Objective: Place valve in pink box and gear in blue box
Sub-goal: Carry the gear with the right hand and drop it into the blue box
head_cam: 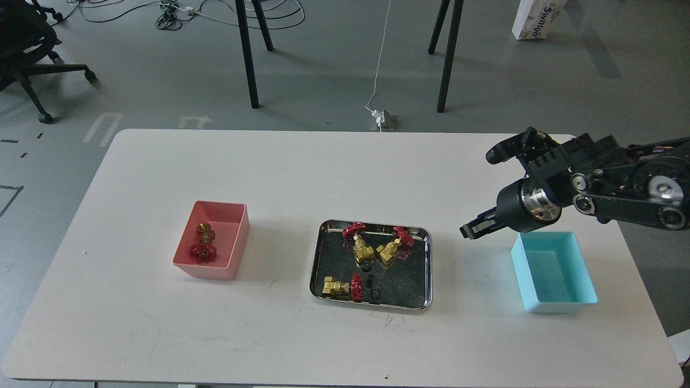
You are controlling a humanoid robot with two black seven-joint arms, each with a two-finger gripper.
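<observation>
So far one valve (203, 242) lies in the pink box (235, 249); the blue box (582, 280) is empty, gears (370, 281) wait, and the right hand is nearly closed.

A steel tray (318, 269) sits mid-table (280, 178); office chair (27, 48), cables (172, 13) and carton (536, 19) behind

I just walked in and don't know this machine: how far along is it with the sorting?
One valve already lies in the pink box. The blue box looks empty, so no gear has gone in. The right gripper hangs between steel tray and blue box; whether it holds anything I cannot tell. Left: three valves and a few black gears in the tray.
</observation>
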